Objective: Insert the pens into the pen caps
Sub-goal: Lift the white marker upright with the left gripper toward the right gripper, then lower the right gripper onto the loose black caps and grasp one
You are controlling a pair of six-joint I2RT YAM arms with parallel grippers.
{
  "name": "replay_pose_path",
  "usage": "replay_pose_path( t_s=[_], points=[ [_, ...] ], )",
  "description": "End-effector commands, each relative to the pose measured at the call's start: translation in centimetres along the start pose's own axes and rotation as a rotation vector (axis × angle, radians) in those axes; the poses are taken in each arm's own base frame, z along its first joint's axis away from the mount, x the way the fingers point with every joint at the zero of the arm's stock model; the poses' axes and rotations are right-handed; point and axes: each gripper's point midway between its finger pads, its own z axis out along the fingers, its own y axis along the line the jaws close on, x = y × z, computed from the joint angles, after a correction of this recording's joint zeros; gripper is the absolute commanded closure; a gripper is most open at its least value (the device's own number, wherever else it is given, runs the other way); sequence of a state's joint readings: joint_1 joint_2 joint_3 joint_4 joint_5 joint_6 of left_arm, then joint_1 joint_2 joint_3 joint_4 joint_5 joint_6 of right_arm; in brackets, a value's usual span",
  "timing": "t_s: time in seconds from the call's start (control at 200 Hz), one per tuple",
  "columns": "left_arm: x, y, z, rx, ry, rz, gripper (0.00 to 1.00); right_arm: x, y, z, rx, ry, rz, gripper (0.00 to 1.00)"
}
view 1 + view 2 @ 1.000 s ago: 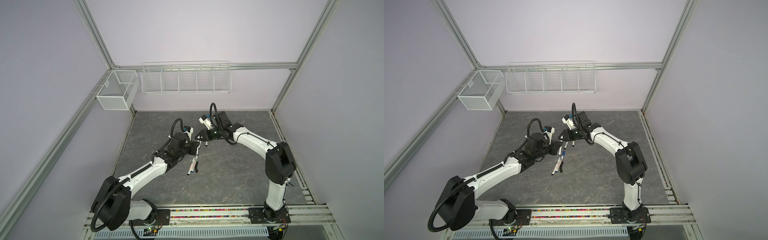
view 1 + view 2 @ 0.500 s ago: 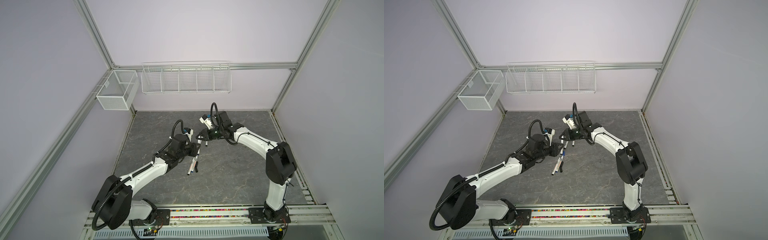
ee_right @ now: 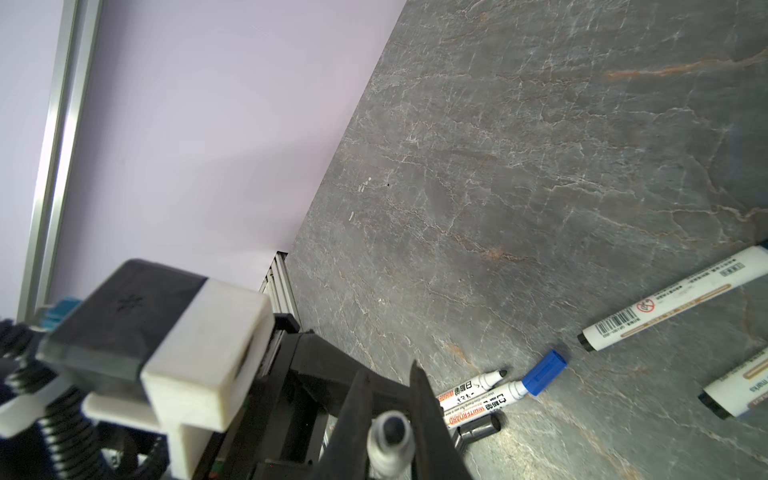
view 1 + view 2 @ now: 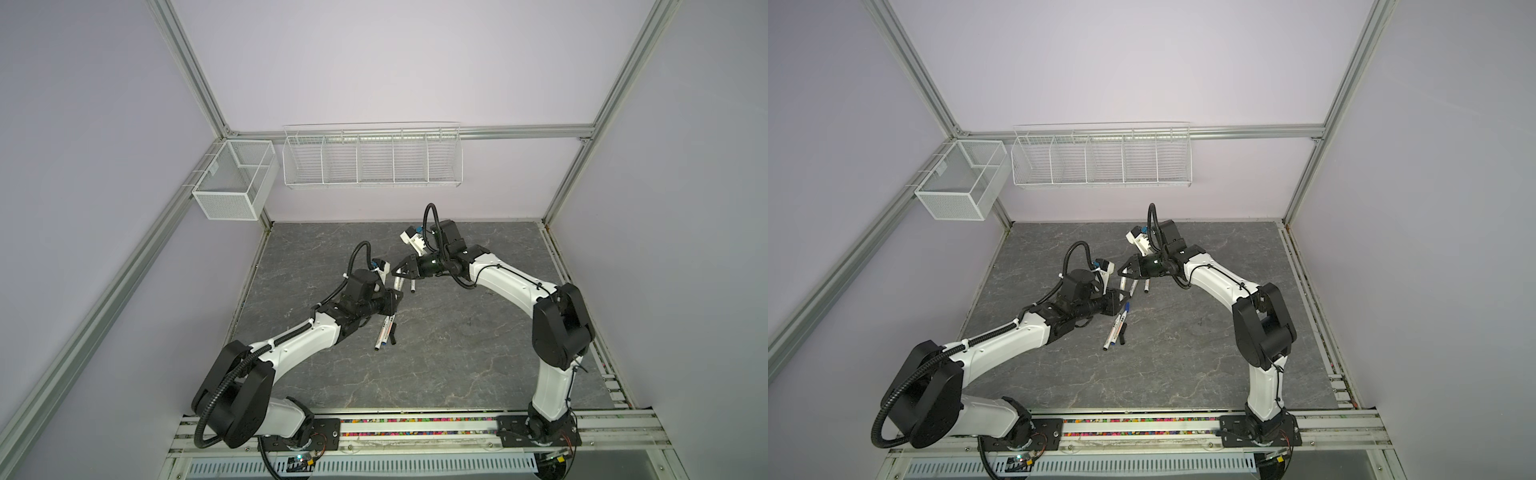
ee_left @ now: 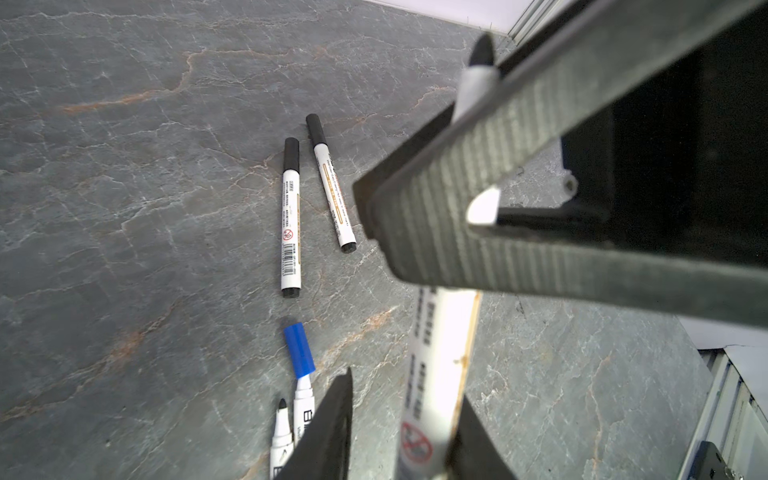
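In a top view the right gripper [image 4: 399, 272] and left gripper [image 4: 397, 301] meet over the middle of the worktop [image 4: 457, 353].

The left wrist view shows the right gripper clamped on an uncapped black-tipped pen [image 5: 440, 353]. The left gripper's fingers [image 5: 328, 432] stand slightly apart around its barrel. Capped black pens [image 5: 290, 224] lie beyond.

The right wrist view shows a loose black cap [image 3: 478, 428] beside a blue-capped pen [image 3: 536, 376].

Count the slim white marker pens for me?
5. Two black-capped white marker pens lie side by side; a blue-capped pen and an uncapped pen lie together; the right gripper holds the fifth pen. None looks hidden.
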State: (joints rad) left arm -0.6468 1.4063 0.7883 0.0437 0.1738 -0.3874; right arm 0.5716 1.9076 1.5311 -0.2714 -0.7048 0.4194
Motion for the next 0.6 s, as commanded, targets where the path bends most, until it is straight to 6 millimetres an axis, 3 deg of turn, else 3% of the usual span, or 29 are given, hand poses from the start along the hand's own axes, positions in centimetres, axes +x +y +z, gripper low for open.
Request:
replay_pose_path(
  t_s=[0.0,0.345,0.595],
  points=[
    [-1.8,-1.2,0.0,0.036,-0.044,0.016,0.68,-0.5,1.6,-1.1,-0.041,-0.020,-0.021,0.83],
    [-2.7,-1.7,-0.9,0.054,-0.090,0.016,0.70,-0.1,1.3,-0.9,-0.041,-0.004,-0.008,0.83],
    [-2.8,-1.8,-0.9,0.055,-0.090,0.018,0.89,0.1,1.3,-1.0,-0.042,0.000,-0.010,0.83]
  ],
)
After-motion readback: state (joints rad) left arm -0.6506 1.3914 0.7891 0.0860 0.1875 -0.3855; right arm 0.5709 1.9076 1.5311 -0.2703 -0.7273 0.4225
